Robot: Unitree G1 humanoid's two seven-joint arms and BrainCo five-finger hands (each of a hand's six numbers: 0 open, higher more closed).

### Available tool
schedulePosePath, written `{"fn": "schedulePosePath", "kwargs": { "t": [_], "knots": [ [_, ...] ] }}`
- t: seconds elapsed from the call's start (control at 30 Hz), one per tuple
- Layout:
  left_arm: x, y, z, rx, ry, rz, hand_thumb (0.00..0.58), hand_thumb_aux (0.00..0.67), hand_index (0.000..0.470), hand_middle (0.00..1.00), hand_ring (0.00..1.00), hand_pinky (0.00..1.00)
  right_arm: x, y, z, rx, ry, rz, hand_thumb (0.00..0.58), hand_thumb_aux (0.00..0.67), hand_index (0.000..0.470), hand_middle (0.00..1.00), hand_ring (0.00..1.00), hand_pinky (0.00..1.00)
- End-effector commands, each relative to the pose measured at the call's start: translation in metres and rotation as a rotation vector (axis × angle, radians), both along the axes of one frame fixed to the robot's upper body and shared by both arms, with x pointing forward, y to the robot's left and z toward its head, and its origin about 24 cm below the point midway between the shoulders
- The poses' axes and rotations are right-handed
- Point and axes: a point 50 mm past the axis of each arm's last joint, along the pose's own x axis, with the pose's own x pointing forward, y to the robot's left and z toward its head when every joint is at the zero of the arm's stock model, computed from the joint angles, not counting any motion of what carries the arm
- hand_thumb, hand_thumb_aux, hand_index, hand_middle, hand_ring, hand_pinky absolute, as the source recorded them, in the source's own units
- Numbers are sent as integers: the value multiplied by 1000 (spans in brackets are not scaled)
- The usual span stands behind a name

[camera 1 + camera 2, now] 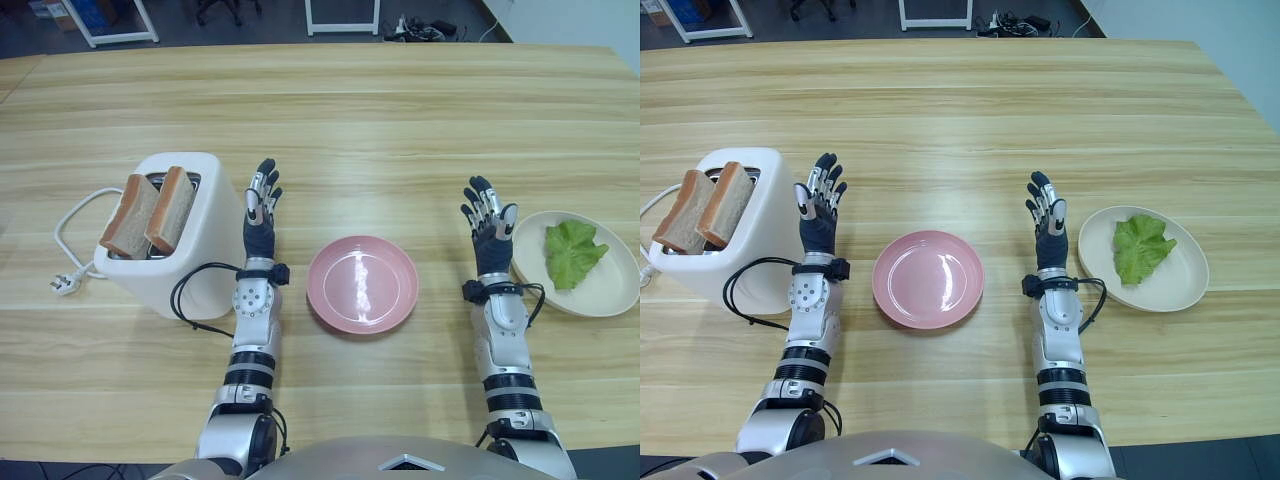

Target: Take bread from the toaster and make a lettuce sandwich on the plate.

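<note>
Left eye view
Bread: two slices of bread (128, 218) stand in the toaster (150, 280), left of centre; none taken out.
Left hand: the left hand (260, 215) is spread and empty, just beside the toaster.

Right eye view
Plate: the pink plate (928, 278) sits at centre, bare.
Lettuce: the lettuce (1142, 248) lies in the beige dish (1188, 282), right of centre.
Right hand: the right hand (1048, 230) is spread and empty, between plate and dish.
Progress: nothing is assembled; every step appears still to do.

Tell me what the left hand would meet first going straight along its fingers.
Likely nothing: the left hand points across bare table toward the far edge; the toaster stands off to its left.
</note>
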Motion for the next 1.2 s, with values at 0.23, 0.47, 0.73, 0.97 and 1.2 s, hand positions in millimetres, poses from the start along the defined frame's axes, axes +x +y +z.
{"fn": "schedulePosePath", "kwargs": {
  "t": [0.23,0.47,0.73,0.97,1.2],
  "knots": [
    [7,-2,-6,13,64,37,0,0,0,0,0,0,-1,1,2,13,-1,-11,0,0,0,0,0,0],
    [-47,-21,85,-130,-353,-295,0,0,0,0,0,0,0,5,-6,7,29,-6,0,0,0,0,0,0],
    [-131,66,207,-99,-801,-409,0,0,0,0,0,0,4,14,-21,11,71,-36,0,0,0,0,0,0],
    [-150,121,214,586,-664,213,0,0,0,0,0,0,7,19,-27,6,83,-31,0,0,0,0,0,0],
    [-103,160,153,1122,-97,538,0,0,0,0,0,0,8,21,-27,-1,83,-22,0,0,0,0,0,0]
  ]
}}
